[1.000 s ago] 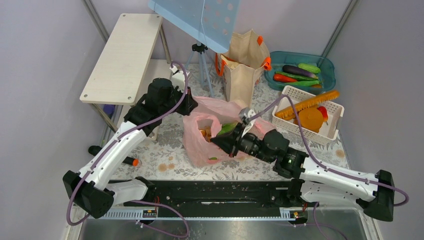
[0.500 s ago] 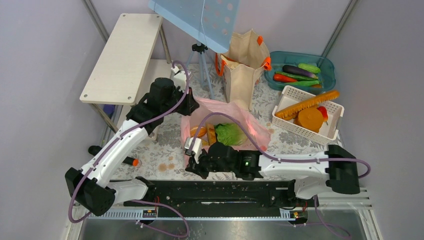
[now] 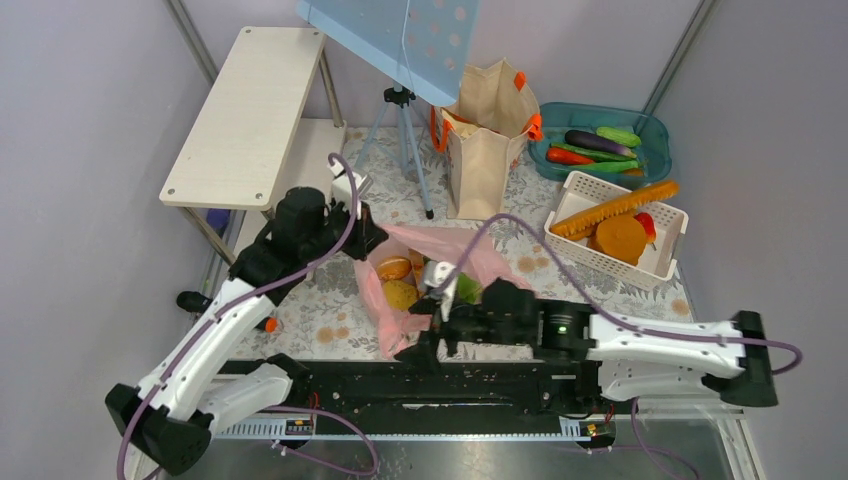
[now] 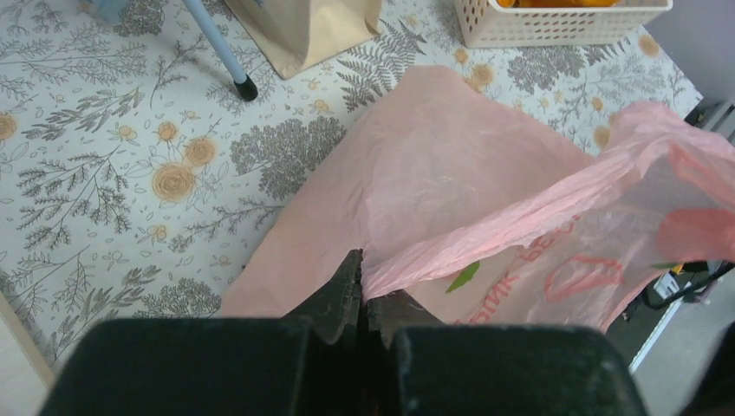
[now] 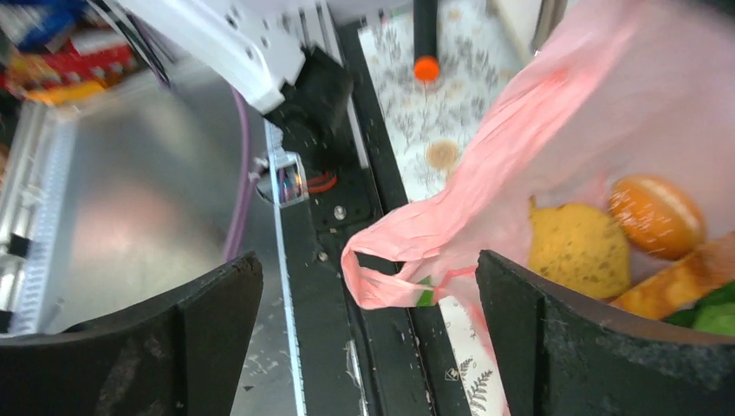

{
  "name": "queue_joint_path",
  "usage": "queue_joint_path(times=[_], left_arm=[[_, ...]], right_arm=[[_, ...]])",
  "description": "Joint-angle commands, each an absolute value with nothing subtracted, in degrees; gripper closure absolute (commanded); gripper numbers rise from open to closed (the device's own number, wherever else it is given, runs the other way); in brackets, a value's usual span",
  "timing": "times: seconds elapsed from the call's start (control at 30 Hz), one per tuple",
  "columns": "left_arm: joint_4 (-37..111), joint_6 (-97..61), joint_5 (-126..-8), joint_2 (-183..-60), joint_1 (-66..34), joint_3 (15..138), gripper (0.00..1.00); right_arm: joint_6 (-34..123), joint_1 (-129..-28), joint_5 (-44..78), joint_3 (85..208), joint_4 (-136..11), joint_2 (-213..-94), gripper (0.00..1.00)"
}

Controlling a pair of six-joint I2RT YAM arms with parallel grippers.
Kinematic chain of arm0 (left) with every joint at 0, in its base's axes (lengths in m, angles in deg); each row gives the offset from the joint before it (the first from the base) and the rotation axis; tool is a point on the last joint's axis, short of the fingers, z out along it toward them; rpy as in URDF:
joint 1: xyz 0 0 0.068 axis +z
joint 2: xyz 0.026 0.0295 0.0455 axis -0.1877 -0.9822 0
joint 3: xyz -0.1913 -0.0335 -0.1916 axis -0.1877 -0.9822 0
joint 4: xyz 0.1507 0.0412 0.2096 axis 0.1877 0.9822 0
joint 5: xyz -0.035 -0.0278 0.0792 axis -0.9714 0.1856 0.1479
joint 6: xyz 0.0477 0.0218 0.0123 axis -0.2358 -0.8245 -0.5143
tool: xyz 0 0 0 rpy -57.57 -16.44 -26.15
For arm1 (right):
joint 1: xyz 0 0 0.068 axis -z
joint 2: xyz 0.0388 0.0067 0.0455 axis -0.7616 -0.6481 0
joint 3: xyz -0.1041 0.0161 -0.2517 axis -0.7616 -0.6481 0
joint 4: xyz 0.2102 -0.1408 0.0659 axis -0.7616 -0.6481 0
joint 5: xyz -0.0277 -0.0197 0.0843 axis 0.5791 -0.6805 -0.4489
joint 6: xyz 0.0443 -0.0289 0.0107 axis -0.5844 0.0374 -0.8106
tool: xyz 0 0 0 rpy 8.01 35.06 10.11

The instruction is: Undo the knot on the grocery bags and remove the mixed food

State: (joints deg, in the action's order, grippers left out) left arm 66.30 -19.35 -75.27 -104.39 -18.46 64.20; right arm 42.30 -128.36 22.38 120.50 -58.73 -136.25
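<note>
My right pincer (image 5: 364,286) sprang open, dropped pink bag (image 3: 400,320) handle at near edge; left pincer (image 4: 362,299) kept pinching other handle; bag mouth gaped, food (image 5: 620,247) reachable.

The thin, translucent pink plastic carrier bag (image 4: 485,186) looks crinkly and faintly glossy. At the upper left of the overhead view, the pale wooden shelf board (image 3: 246,112) is matt and smooth. The white slotted plastic basket (image 3: 661,263) looks hard, and the grey metal tray (image 5: 130,225) has a brushed sheen.
</note>
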Motion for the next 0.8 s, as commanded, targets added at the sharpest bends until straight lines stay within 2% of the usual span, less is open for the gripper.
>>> queue_joint_path(times=[0.0, 0.07, 0.2, 0.3, 0.47, 0.67, 0.77], left_arm=[[63.3, -23.8, -77.6, -97.6, -18.2, 58.6, 1.0], [62.7, -24.6, -77.9, -95.2, -18.2, 56.6, 1.0], [62.6, -25.7, -79.1, -92.7, -18.2, 54.3, 1.0], [62.6, -25.9, -80.7, -91.7, -18.2, 53.1, 1.0], [62.4, -25.7, -82.5, -91.1, -18.3, 51.7, 1.0], [62.7, -24.8, -82.1, -93.3, -18.3, 52.1, 1.0], [62.7, -24.6, -82.7, -93.7, -18.3, 52.1, 1.0]], right_arm=[[40.8, -128.6, 28.6, 122.3, -64.5, -126.5, 0.0], [39.9, -128.1, 34.4, 123.8, -66.5, -125.2, 0.01], [40.5, -127.9, 45.8, 126.3, -70.1, -128.3, 0.17], [41.6, -127.9, 48.0, 128.8, -72.2, -133.7, 0.3], [39.6, -128.4, 52.9, 128.8, -68.9, -140.1, 0.42], [33.8, -128.2, 64.7, 125.1, -61.1, -147.9, 0.39], [32.7, -125.6, 64.7, 125.8, -59.0, -152.5, 0.36]])
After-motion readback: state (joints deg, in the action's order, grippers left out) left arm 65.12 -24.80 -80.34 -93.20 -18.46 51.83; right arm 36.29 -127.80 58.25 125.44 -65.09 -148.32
